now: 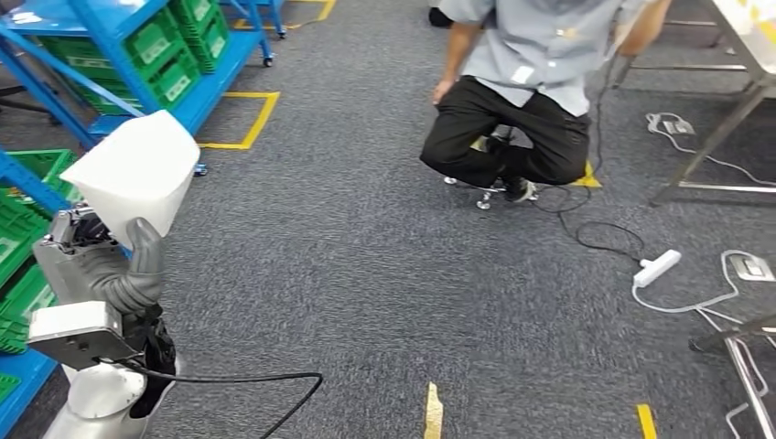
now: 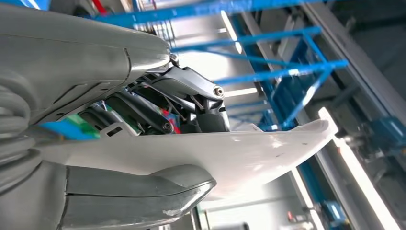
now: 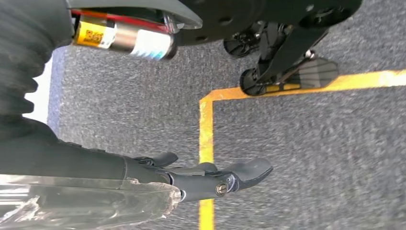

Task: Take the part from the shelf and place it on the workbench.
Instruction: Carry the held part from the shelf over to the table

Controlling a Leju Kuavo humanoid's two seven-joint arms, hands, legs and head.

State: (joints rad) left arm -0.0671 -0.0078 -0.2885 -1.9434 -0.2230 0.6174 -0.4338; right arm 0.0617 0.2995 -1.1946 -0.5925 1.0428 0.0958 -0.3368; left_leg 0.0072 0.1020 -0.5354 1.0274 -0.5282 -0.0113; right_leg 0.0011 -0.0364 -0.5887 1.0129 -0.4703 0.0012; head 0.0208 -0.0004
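- Grey carpet floor [image 1: 348,274] with yellow tape lines [image 1: 261,119], wide and open between shelf and bench (probably the stretch to be crossed with the load).
- Blue shelf [image 1: 119,37] stacked with green crates [image 1: 174,46] at the left edge, just beside the raised arm; judged to be where the part came from.
- Person [image 1: 522,101] crouched mid-floor on a small wheeled stool, well apart from the robot; worth watching as a possible obstacle.
- Metal workbench legs [image 1: 723,128] at far right, with a white power strip [image 1: 657,268] and cables on the carpet nearby; likely destination, not yet reached.
- White part [image 1: 137,169], a broad curved shell, held up at chest height, clear of the crates.
- Left hand [image 1: 123,270] raised with forearm upright; thick grey thumb [image 2: 139,196] pressed on one face of the part, dark fingers [image 2: 201,103] closed on the other, pinching the sheet.
- Right hand [image 3: 210,179] hanging low over the carpet, fingers lying loosely together, holding nothing.
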